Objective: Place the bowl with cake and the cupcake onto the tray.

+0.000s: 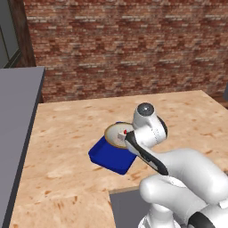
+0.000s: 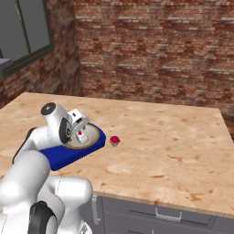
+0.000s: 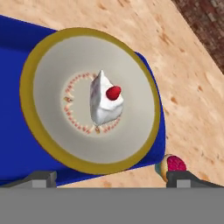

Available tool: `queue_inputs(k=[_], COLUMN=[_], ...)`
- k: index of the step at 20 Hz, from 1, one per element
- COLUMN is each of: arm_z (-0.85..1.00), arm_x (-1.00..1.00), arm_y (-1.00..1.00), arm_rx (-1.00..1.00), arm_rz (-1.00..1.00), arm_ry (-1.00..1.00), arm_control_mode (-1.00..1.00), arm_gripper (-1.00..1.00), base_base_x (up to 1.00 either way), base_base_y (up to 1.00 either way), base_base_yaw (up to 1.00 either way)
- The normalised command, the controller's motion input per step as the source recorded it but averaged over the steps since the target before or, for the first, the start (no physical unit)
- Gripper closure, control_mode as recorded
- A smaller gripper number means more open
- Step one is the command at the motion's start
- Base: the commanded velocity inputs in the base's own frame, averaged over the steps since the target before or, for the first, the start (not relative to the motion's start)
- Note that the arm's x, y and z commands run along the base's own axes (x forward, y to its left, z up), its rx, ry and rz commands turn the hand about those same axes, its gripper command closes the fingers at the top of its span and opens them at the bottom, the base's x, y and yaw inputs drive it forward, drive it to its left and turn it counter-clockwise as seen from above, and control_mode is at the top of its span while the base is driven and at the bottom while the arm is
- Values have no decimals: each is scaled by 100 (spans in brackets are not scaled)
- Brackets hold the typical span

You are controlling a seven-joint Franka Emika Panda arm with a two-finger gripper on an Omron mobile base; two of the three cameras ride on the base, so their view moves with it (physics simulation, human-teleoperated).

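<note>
**Bowl seated on tray; cupcake lies to the right of the open claw**

1. Tray. The tray [image 2: 59,157] sits at the left of the counter [image 2: 173,137] in the right base view, its long axis running from the near-left toward the far-right. In the hand view, its blue floor [image 3: 13,87] extends left of the bowl.

2. Bowl with cake. The bowl with cake [image 3: 52,100] rests on the right end of the tray, its rim overhanging the tray's edge slightly. The white slice with the red dot sits at its centre. This half of the task reads as complete.

3. Gripper. The gripper [image 2: 78,122] hangs directly above the bowl with its jaws spread wide and nothing between them. In the hand view, the two fingertips [image 3: 41,177] straddle the bowl's near rim without touching it.

4. Cupcake. The cupcake [image 2: 114,140] stands on the bare counter just beside the tray's right end, apart from it. In the hand view it appears at the lower right, next to the right fingertip. The coming move depends on this offset: the claw must shift right, off the bowl, then descend.

5. Obstructions. Nothing stands between claw and cupcake. The bowl's rim and the tray wall are close on the cupcake's left; a wide jaw may clip them during descent.
</note>
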Motion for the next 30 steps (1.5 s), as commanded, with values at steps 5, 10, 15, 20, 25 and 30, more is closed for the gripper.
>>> queue_inputs(k=[5, 10, 15, 20, 25, 30], arm_z=[14, 1, 0, 0, 2, 15], arm_x=[9, 22, 35, 34, 18, 4], arm_y=[-39, -31, -16, -21, -25, -10], arm_rx=[7, 2, 0, 0, 0, 0], arm_rz=[0, 3, 10, 16, 13, 6], arm_ry=[1, 0, 1, 1, 6, 17], arm_control_mode=[-100, -100, -100, -100, -100, -100], arm_gripper=[-100, -100, -100, -100, -100, -100], base_base_x=[0, 0, 0, 0, 0, 0], base_base_y=[0, 0, 0, 0, 0, 0], base_base_yaw=[0, 0, 0, 0, 0, 0])
